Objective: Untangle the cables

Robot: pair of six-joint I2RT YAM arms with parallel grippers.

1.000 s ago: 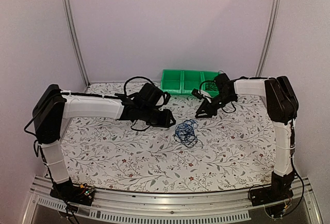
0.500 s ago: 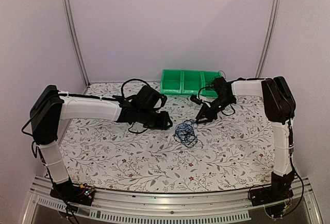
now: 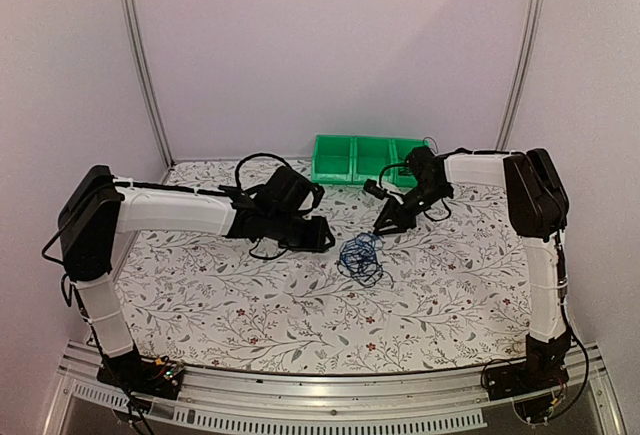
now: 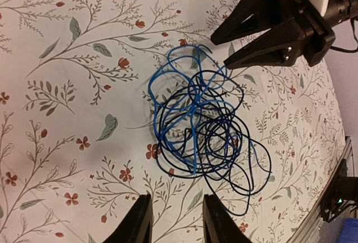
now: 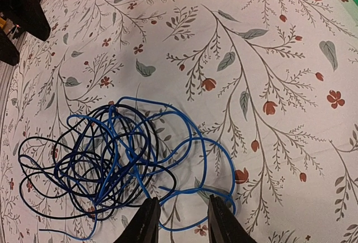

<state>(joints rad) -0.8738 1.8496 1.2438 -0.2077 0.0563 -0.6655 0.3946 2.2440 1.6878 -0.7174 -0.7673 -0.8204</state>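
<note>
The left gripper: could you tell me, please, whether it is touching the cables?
Apart. The right wrist view shows bare tablecloth between the left gripper and the nearest loop of the cables.

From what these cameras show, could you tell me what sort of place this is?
Probably a robotics lab cell: left arm and right arm bolted to a floral-covered table, aluminium posts along plain walls, a cable tangle.
</note>
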